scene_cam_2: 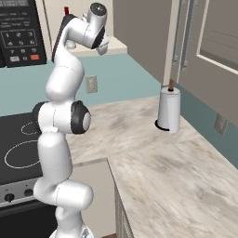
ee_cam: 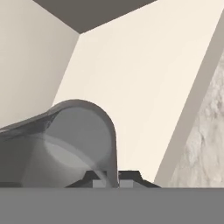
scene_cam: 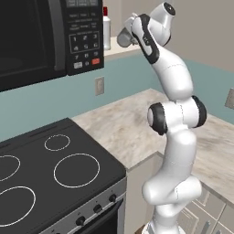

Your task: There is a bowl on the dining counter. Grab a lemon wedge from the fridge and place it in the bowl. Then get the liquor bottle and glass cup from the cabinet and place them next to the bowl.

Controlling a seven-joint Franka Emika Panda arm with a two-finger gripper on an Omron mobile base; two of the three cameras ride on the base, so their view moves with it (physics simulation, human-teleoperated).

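Lifted off the open cabinet's shelf (ee_cam: 131,87), a clear grey glass cup (ee_cam: 65,140) hangs tilted close in front of the hand camera. My gripper (ee_cam: 113,180) is shut on the glass cup's rim, one fingertip on each side of its thin wall. From the left base view the glass cup (scene_cam: 122,37) appears as a grey shape at the end of my raised arm. Just left of it on that shelf stands the liquor bottle (scene_cam: 106,29), white with a red cap. Its red cap (scene_cam_2: 66,10) peeks out behind my arm in the right base view.
A black microwave (scene_cam: 41,36) hangs left of the cabinet, above a black cooktop (scene_cam: 50,169). On the beige wall counter (scene_cam_2: 153,158) a paper towel roll (scene_cam_2: 168,109) stands at the back right. An open cabinet door (scene_cam_2: 204,51) juts out on the right.
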